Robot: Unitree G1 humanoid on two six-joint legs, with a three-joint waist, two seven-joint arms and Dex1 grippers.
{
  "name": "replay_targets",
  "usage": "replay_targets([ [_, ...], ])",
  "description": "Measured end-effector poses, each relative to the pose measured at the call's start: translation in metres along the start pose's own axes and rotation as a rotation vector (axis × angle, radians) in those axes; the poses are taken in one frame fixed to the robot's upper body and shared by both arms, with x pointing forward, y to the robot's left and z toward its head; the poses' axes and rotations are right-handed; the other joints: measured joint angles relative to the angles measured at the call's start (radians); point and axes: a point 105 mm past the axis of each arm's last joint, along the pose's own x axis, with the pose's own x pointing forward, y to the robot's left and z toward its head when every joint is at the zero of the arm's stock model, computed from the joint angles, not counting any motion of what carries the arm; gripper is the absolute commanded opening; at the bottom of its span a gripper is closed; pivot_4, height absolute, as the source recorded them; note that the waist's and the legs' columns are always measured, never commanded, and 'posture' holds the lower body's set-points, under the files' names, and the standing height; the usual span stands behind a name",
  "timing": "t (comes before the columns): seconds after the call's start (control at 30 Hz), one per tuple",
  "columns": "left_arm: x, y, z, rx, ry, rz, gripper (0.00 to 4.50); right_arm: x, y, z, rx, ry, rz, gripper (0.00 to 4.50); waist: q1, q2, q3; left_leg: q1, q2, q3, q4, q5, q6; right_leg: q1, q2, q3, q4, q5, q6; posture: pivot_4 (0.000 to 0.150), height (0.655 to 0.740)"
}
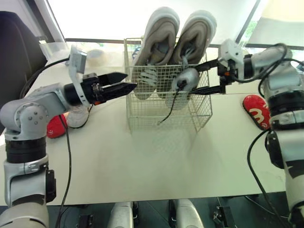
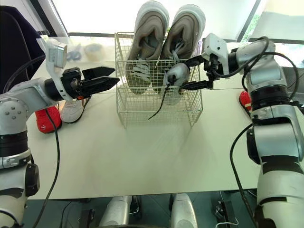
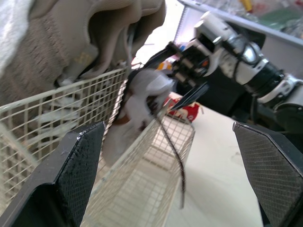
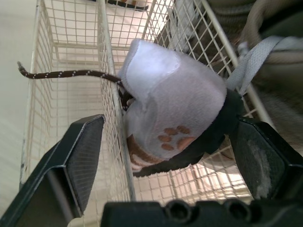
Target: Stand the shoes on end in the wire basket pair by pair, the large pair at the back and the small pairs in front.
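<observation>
Right hand (image 1: 189,80), spread, seemingly unclamped, straddles white shoe (image 4: 170,94) half hidden by wire basket (image 1: 142,111).

Wire basket (image 2: 156,108): lg grey pair (image 2: 164,42) on end at back; sm grey shoe (image 2: 176,75) at R rim, lace hanging out. R gripper (image 2: 184,74) spread around it; L gripper (image 2: 116,76) spread, beside basket. Red shoe (image 2: 46,118), white shoe (image 2: 71,110) at L.

My left arm (image 1: 33,111) is bent at the elbow, the forearm reaching level and inward. The left gripper (image 1: 129,80) has its fingers (image 3: 78,175) parted. My right arm (image 1: 278,80) comes in from the opposite side with a downward-tilted wrist. The right gripper (image 1: 189,81) points toward the left fingertips, its fingers (image 4: 78,156) spread wide, one above the other.
</observation>
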Motion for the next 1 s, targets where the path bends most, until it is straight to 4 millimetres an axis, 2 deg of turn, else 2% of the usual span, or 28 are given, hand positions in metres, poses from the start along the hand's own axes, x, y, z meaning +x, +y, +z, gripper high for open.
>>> replay_targets([
  [0.07,-0.005,0.005,-0.003,0.005,0.016,0.042,4.5,-0.016,0.001,0.009,-0.052,0.005,-0.038,4.46,0.0,0.0,0.0,0.0,0.0,0.0,0.0,0.0,0.0,0.0,0.0,0.0,0.0,0.0,0.0,0.15,0.74],
  [0.17,-0.012,0.014,-0.004,0.034,0.027,0.114,4.5,-0.028,0.008,0.018,-0.101,0.011,-0.067,4.46,-0.001,0.0,0.0,0.001,0.0,0.0,0.0,-0.002,0.003,0.0,0.0,0.0,0.0,0.0,0.0,0.15,0.74],
  [0.27,-0.028,0.039,0.0,0.085,0.04,0.288,4.5,-0.043,0.016,0.027,-0.12,0.015,-0.11,4.46,0.0,0.0,0.0,0.002,0.0,0.0,-0.001,-0.002,0.004,0.0,0.0,0.0,0.001,0.0,0.0,0.15,0.74],
  [0.33,-0.039,0.064,0.002,0.089,0.046,0.427,4.5,-0.049,0.022,0.046,-0.132,-0.048,-0.129,4.46,0.001,0.0,0.0,0.003,0.0,-0.001,-0.001,-0.003,0.004,0.001,0.0,0.0,0.001,0.0,0.0,0.15,0.74],
  [0.43,-0.056,0.101,-0.001,0.08,0.09,0.625,4.5,-0.043,0.045,0.077,-0.166,-0.149,-0.07,4.46,0.001,-0.001,0.0,0.004,0.0,-0.001,-0.001,-0.003,0.004,0.002,0.0,0.0,0.001,0.0,0.0,0.15,0.74],
  [0.53,-0.068,0.129,-0.011,0.073,0.168,0.754,4.5,-0.032,0.065,0.094,-0.162,-0.23,-0.01,4.46,0.002,-0.001,-0.001,0.004,0.0,0.0,0.0,-0.003,0.004,0.002,0.0,0.0,0.001,0.0,0.0,0.15,0.74],
  [0.7,-0.088,0.164,-0.034,0.044,0.28,0.884,4.5,-0.022,0.08,0.103,-0.126,-0.287,0.015,4.46,0.007,-0.002,-0.001,0.001,0.0,0.0,0.001,-0.003,0.005,0.001,0.0,0.0,0.0,0.0,-0.001,0.15,0.74],
  [0.87,-0.109,0.18,-0.05,0.04,0.347,0.979,4.5,-0.018,0.085,0.104,-0.104,-0.301,0.004,4.46,0.003,-0.002,-0.001,0.0,0.0,0.0,0.001,-0.004,0.006,-0.001,-0.001,0.0,0.0,0.0,-0.001,0.15,0.74],
  [1.0,-0.115,0.184,-0.063,0.011,0.367,1.005,4.5,-0.015,0.092,0.104,-0.087,-0.309,0.007,4.46,0.004,-0.002,-0.001,0.0,0.0,0.0,0.001,-0.004,0.006,-0.001,-0.001,0.0,0.001,0.0,0.0,0.15,0.74],
])
